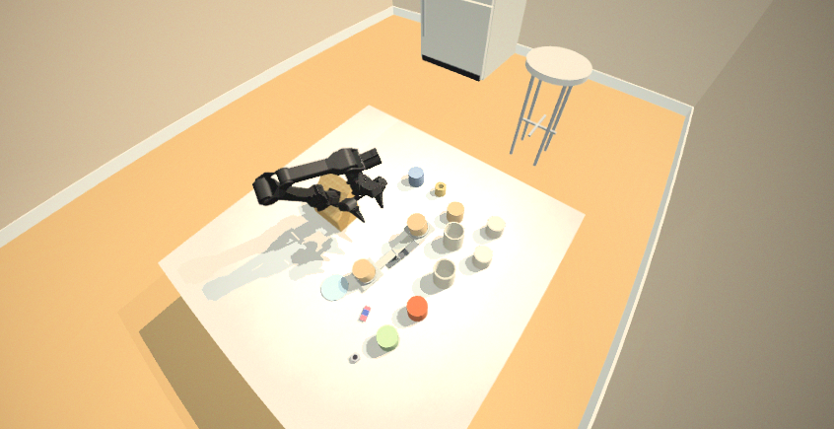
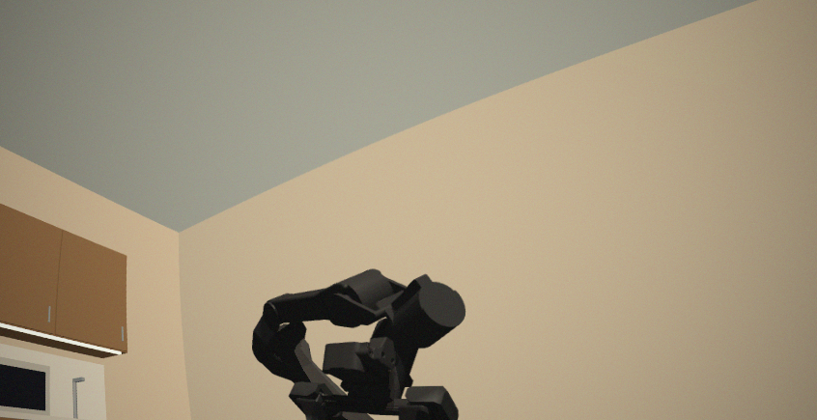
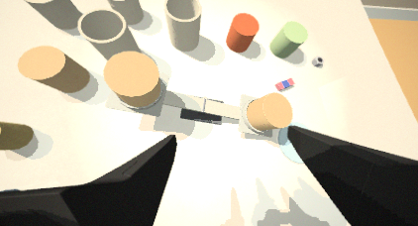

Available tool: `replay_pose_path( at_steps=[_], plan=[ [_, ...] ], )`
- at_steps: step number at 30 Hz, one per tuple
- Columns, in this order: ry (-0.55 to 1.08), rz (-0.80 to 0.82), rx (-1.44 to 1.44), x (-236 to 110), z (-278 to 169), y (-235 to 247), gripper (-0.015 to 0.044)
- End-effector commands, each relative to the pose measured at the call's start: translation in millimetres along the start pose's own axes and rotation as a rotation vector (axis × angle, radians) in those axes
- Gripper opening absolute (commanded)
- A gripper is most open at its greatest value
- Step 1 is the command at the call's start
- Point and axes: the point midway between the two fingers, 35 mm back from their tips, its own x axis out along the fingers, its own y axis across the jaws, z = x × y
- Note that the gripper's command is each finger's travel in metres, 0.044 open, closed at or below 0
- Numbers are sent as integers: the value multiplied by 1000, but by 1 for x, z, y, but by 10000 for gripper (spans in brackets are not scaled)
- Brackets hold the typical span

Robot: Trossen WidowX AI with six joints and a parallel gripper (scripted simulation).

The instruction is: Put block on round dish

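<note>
Two identical tan cups stand upside down on the ends of a small grey balance. The far cup and the near cup both rest on their pads. The block is hidden. The pale blue round dish lies right beside the near cup, partly behind my right finger in the wrist view. My gripper is open and empty. It hangs above the table, short of the balance, and points down at its beam. The exterior view shows only the arm.
Beyond the balance stand two open grey cups, a tan cylinder, cream cylinders, a red cylinder and a green one. A small pink-blue block lies near the dish.
</note>
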Motion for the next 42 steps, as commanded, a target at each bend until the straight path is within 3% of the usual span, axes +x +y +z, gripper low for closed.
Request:
replay_pose_path(
  at_steps=[1, 23, 42],
  plan=[
    [47, 11, -83, 7, 5, -5, 440],
    [328, 218, -732, 74, 11, -58, 440],
    [372, 546, -1242, 133, -7, -121, 440]
  ],
)
